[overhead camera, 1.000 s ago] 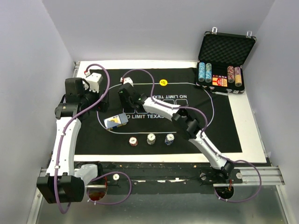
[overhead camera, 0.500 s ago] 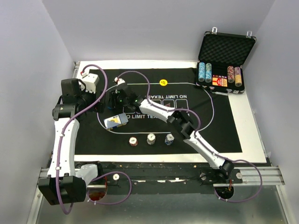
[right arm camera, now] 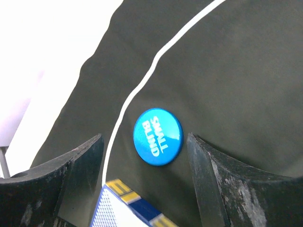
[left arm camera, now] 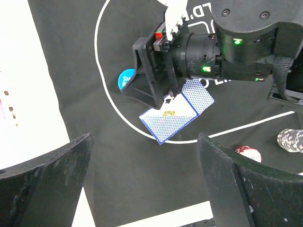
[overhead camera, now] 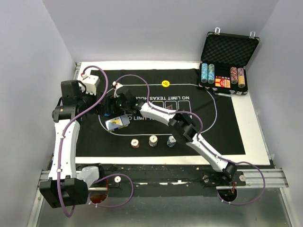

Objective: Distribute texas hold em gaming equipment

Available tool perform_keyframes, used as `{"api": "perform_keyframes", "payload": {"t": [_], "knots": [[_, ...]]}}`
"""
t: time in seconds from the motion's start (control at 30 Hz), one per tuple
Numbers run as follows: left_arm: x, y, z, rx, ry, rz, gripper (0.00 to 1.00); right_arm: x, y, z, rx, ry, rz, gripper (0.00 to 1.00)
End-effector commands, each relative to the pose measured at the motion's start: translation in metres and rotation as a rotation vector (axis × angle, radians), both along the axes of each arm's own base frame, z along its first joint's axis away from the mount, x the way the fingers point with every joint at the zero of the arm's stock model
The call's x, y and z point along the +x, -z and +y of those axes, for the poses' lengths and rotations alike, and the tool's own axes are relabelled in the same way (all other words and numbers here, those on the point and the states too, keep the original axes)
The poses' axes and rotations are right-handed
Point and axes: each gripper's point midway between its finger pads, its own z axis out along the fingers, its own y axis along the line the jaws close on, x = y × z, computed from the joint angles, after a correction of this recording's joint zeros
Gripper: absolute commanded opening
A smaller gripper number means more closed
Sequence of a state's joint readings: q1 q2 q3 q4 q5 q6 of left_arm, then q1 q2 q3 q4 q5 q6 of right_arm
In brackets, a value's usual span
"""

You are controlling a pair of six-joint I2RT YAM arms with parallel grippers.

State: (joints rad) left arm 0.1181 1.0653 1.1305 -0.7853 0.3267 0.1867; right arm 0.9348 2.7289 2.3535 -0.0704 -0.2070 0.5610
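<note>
Occluding: blue button disc (left arm camera: 125, 79), by right end effector (left arm camera: 144, 75) | deck box (right arm camera: 127, 209) cropped

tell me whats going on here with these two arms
The right arm reaches across to the left side of the mat. The right gripper hangs over the blue small blind button, jaws open wider than the disc, which lies flat on the felt. The left gripper hovers open and empty above the left side of the mat. Three chip stacks sit near the front edge, and the yellow button is at the far side.
</note>
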Motion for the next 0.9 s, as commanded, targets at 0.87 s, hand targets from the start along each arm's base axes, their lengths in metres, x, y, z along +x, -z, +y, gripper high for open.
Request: {"api": "perform_keyframes", "payload": {"t": [0.87], "knots": [[-0.007,-0.018,-0.01,-0.052,0.037,-0.026,0.99,0.031,0.012,-0.31,-0.634,0.504,-0.134,0.63]]}}
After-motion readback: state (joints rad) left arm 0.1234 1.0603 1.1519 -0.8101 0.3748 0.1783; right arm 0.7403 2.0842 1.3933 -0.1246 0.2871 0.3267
